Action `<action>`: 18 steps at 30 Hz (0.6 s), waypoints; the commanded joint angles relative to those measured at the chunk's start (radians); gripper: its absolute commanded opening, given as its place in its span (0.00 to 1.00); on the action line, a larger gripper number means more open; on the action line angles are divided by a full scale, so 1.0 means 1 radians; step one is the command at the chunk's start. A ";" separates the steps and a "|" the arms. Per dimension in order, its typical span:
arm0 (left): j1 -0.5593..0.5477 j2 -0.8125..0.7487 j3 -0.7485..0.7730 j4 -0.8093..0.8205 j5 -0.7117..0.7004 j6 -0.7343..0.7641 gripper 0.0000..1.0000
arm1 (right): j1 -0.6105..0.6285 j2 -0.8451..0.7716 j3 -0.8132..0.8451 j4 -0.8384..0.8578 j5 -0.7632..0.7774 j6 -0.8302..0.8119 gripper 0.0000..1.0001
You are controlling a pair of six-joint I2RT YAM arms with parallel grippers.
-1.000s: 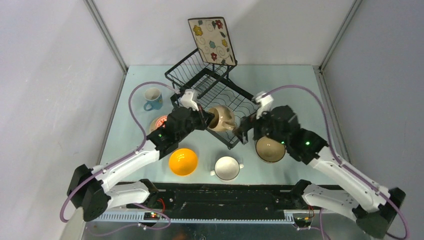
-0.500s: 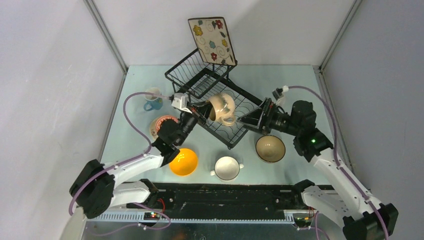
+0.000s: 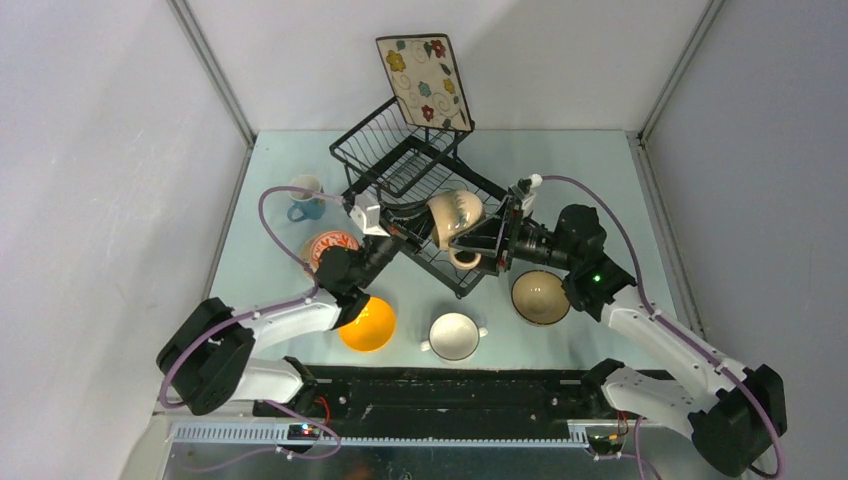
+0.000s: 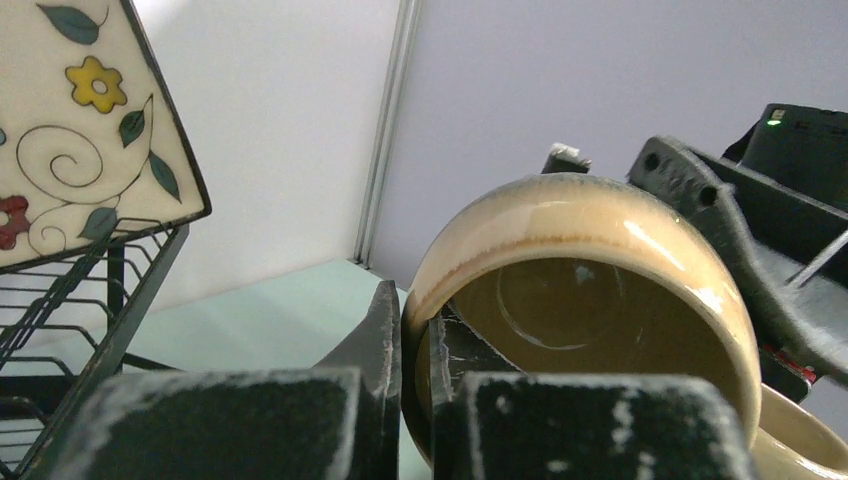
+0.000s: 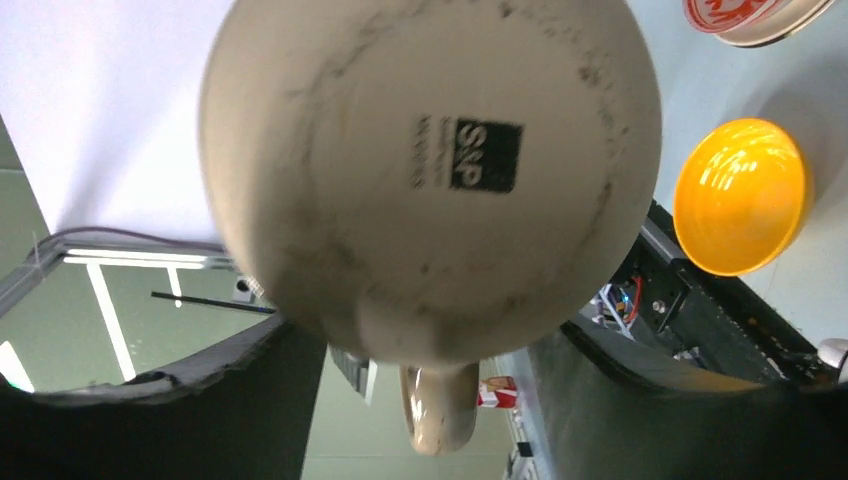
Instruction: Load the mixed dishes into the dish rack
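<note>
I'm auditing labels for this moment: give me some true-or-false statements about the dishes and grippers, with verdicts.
The orange bowl sits on the table. True.
The left gripper pinches the beige mug's rim. True.
The square floral plate lies flat on the table. False: it stands on edge in the dish rack's basket.
The blue mug is in the rack. False: it stands on the table beside it.
The right gripper holds the tan bowl. False: its fingers flank the beige mug's base; the bowl rests on the table.

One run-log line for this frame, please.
left fingers: shut on rim of beige ceramic mug | right fingers: either side of mug base, contact unclear | mug: over black wire dish rack
</note>
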State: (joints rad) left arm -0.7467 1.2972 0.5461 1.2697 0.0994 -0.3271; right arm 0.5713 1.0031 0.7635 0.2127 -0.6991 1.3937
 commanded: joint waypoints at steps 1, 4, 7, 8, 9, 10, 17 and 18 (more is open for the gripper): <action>-0.010 -0.007 0.062 0.184 0.004 0.017 0.00 | 0.029 0.032 0.010 0.108 0.031 0.058 0.62; -0.012 -0.006 0.067 0.175 0.007 0.016 0.00 | 0.034 0.029 0.010 0.105 0.067 0.050 0.14; -0.013 -0.025 0.062 0.152 0.007 0.012 0.11 | 0.012 0.003 0.010 0.055 0.104 0.007 0.00; -0.013 -0.032 0.056 0.139 -0.018 0.005 0.16 | 0.006 -0.015 0.012 0.016 0.126 -0.022 0.00; -0.013 -0.048 0.052 0.130 -0.035 -0.025 0.29 | -0.011 -0.025 0.016 -0.003 0.136 -0.040 0.00; -0.013 -0.058 0.045 0.101 -0.068 -0.041 0.34 | -0.033 -0.045 0.020 -0.046 0.155 -0.083 0.00; -0.020 -0.247 0.063 -0.422 -0.174 -0.089 0.63 | -0.141 -0.131 0.080 -0.323 0.380 -0.392 0.00; -0.021 -0.294 0.080 -0.494 -0.196 -0.089 0.65 | -0.143 -0.133 0.085 -0.362 0.408 -0.467 0.00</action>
State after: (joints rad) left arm -0.7624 1.1446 0.5518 1.1030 0.0166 -0.3927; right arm 0.4480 0.9157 0.7639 -0.0296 -0.4644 1.1908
